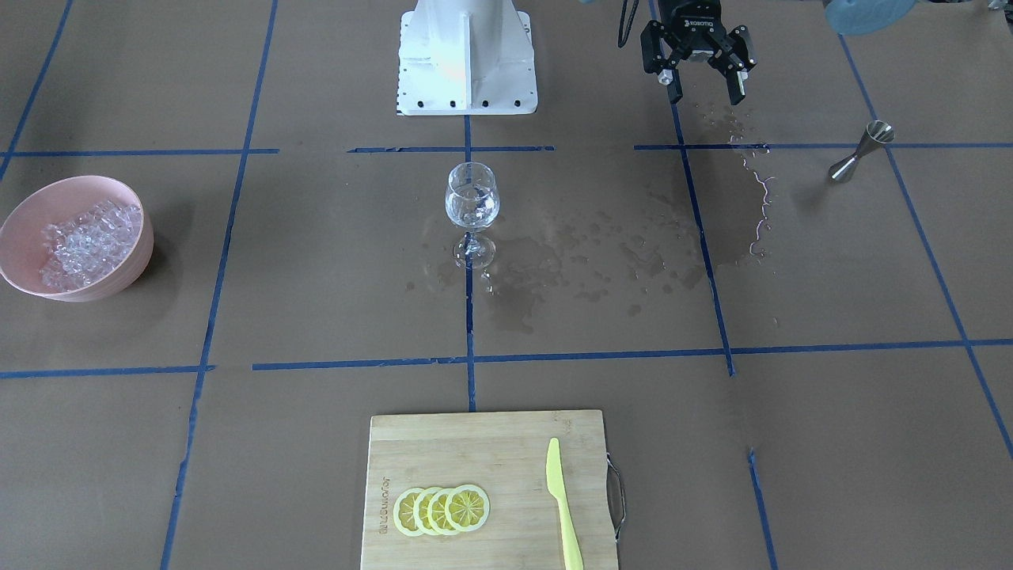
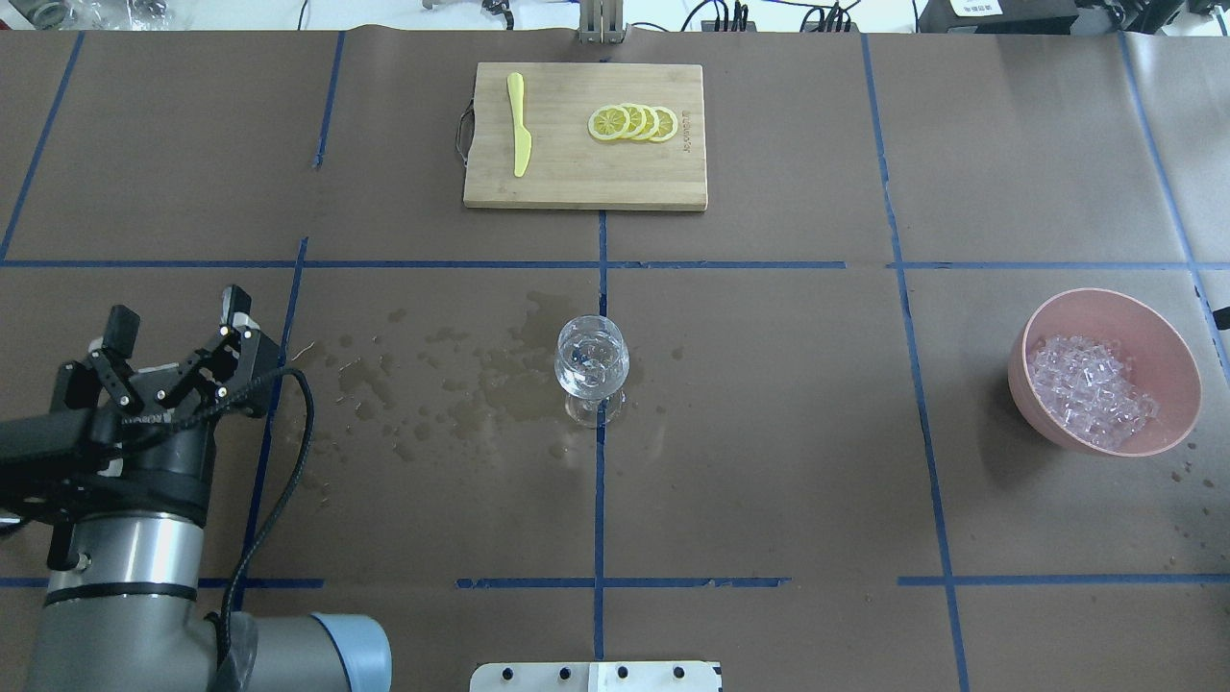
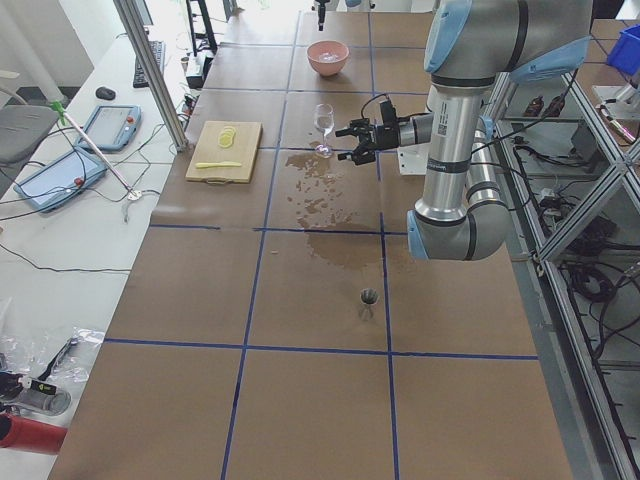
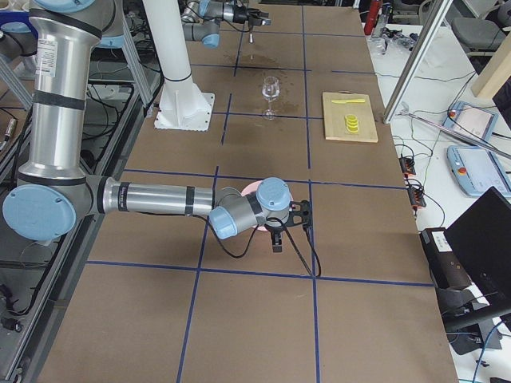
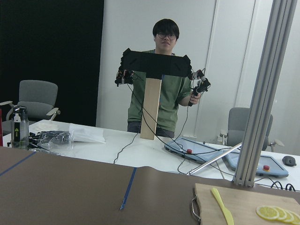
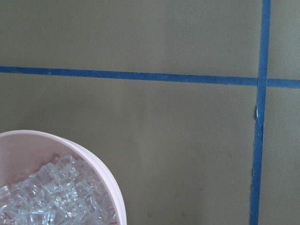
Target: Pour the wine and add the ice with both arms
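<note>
A clear stemmed glass [image 1: 472, 198] stands at the table's middle and also shows in the overhead view [image 2: 592, 360]. It seems to hold a little clear wine. The ice [image 1: 83, 241] is heaped in a pink bowl [image 1: 24, 218], and shows from overhead [image 2: 1091, 389] and in the right wrist view [image 6: 51, 197]. My left gripper [image 1: 706, 95] [image 2: 180, 312] is open and empty, raised over wet stains well away from the glass. My right gripper [image 4: 286, 230] hangs by the bowl; it shows only in the exterior right view, and it is open.
A steel jigger [image 1: 859, 152] stands alone beyond the left gripper. A wooden board [image 1: 491, 443] with lemon slices [image 1: 443, 509] and a yellow knife [image 1: 563, 507] lies at the far edge. Dark splash stains [image 1: 570, 253] spread beside the glass. The white base [image 1: 465, 63] stands behind it.
</note>
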`<state>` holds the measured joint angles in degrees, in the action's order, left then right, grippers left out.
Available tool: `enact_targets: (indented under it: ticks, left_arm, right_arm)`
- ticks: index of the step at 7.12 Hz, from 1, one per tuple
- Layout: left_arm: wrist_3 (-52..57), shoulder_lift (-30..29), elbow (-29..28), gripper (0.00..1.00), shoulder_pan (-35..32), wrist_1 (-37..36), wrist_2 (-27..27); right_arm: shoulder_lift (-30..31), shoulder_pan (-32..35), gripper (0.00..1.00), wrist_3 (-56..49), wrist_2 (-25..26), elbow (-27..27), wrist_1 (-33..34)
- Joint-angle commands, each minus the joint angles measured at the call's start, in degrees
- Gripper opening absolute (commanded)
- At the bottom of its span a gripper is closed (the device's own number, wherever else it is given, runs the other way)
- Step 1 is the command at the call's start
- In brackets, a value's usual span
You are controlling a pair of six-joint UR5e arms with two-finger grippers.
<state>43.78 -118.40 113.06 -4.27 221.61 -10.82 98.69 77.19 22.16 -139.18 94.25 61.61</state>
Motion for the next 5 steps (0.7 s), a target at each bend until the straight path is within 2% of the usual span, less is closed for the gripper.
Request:
enact_targets:
  ticks: [1, 3, 5]
  left_arm:
    - [2.87, -2.53, -0.03, 1.0, -5.29, -8.97, 0.01]
    - [10.51, -3.15, -0.12, 1.0, -6.71, -19.14, -0.08]
    - [13.7, -4.2, -0.3, 1.0, -7.67, -29.7, -0.08]
  right_arm:
    - [-0.78, -0.11, 1.0, -0.01, 0.05, -1.09, 0.0]
    - [-0.78, -0.11, 1.0, -0.01, -0.04, -1.18, 0.0]
    - [-0.78, -0.11, 1.0, -0.01, 0.05, -1.18, -0.09]
